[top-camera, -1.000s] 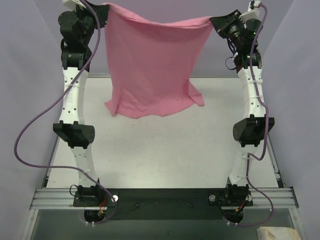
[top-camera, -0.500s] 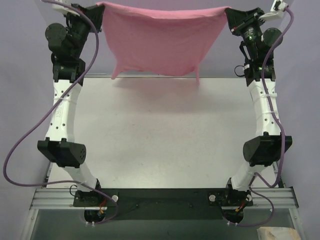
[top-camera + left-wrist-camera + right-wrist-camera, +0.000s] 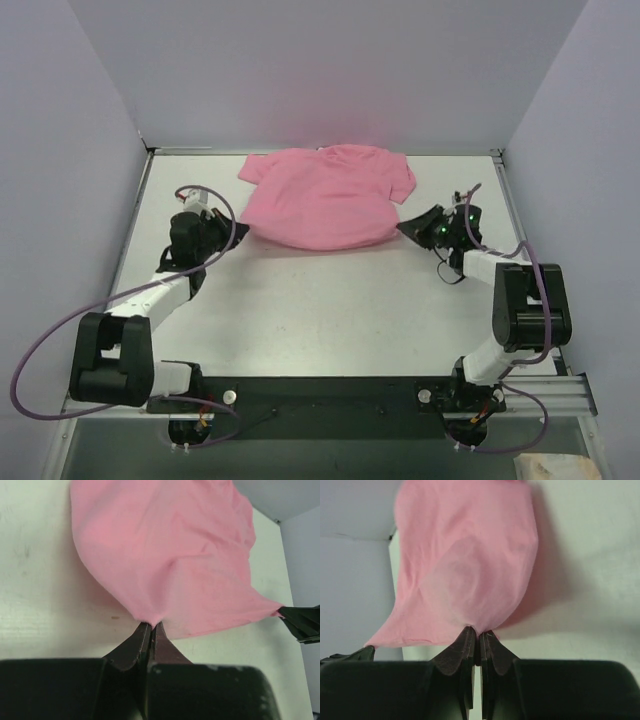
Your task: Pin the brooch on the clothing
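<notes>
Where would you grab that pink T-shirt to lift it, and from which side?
The T-shirt lies spread out, collar farthest, so take its two near hem corners, coming in low from the front: that thin edge is pinchable. The left gripper and right gripper pinch there now.

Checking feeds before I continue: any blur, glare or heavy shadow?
Top view: sharp, even light, no glare, faint pink cast on back wall above shirt. Left wrist: shirt crisp, fingers slightly soft. Right wrist: softer overall, shirt shadow on table.
</notes>
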{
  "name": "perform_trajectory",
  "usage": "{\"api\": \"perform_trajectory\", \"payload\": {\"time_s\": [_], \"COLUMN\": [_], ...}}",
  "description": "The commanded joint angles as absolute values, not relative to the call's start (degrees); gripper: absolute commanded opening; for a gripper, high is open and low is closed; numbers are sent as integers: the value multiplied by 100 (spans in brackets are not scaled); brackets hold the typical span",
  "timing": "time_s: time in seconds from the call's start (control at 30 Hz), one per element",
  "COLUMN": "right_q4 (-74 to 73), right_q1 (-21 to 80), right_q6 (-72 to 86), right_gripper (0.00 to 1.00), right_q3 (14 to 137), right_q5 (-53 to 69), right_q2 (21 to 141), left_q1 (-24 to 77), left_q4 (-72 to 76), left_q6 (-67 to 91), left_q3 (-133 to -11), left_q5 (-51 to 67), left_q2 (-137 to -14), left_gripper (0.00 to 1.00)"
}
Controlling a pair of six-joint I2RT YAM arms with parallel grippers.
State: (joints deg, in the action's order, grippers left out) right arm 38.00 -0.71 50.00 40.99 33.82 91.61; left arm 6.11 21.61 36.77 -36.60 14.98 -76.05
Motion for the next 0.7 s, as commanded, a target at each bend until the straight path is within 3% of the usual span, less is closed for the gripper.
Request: {"api": "perform_trajectory", "payload": {"time_s": [0.0,0.17,0.5,0.67], "right_q4": [4683,4922,1288,238], "right_q1": [132,184,352,352], "right_q6": [5220,5563,4141,3858], "right_gripper": [0,0,0,0], "right_q3": [3394,2559,2768,2813], "right_q5": [3849,3990,3192,2979], "right_q2": [9149,9097,7103,6330], "left_q1": [703,887,940,940], "left_q4": [2786,2654,1688,1099], "left_q6": [4024,4157,4236,4289], "left_q3": [-3123,-2576,-2022,-1934], "left_q5": [1643,2039,1908,1732], "left_q2": [-7075,-7005,-6023,-5468], "left_gripper": [0,0,0,0]}}
